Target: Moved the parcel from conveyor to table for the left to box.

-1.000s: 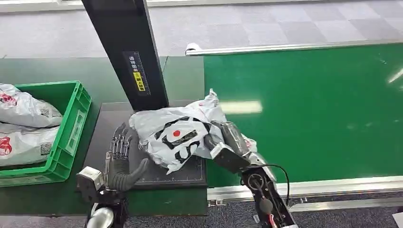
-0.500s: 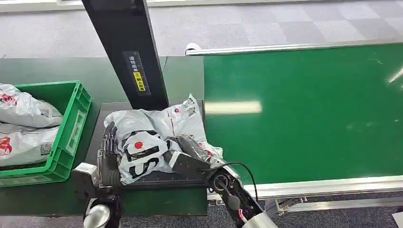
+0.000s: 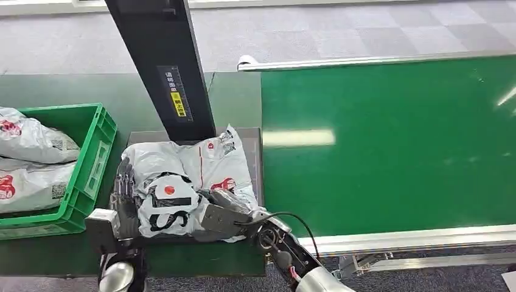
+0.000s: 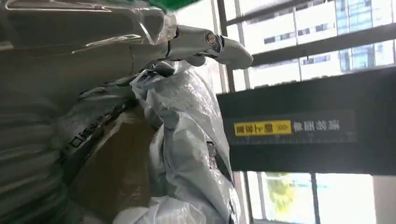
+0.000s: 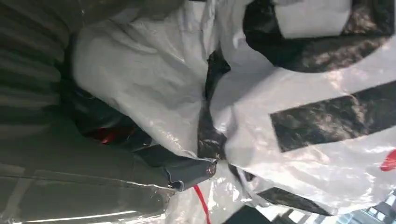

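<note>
The parcel [image 3: 182,176], a crumpled white plastic bag with black and red print, lies on the dark pad [image 3: 255,152] of the table, just left of the conveyor. My right hand [image 3: 220,212] rests open against its near right side, fingers buried in the plastic. My left hand [image 3: 125,196] stands upright with fingers stretched out, resting against the parcel's left side. In the left wrist view the parcel [image 4: 187,140] sits against the left hand [image 4: 60,70], with one finger [image 4: 210,44] straight over it. The right wrist view has the parcel [image 5: 289,93] pressed against the right hand [image 5: 37,116].
A green crate [image 3: 91,164] with white parcels [image 3: 27,143] stands left of the pad. A black post [image 3: 164,67] rises just behind the parcel. The green conveyor belt [image 3: 395,140] spreads to the right, its metal rail [image 3: 426,234] along the near edge.
My right hand has carried the parcel leftward off the belt edge and down onto the dark pad. The left hand has shifted slightly left and now lies against the parcel's side.
</note>
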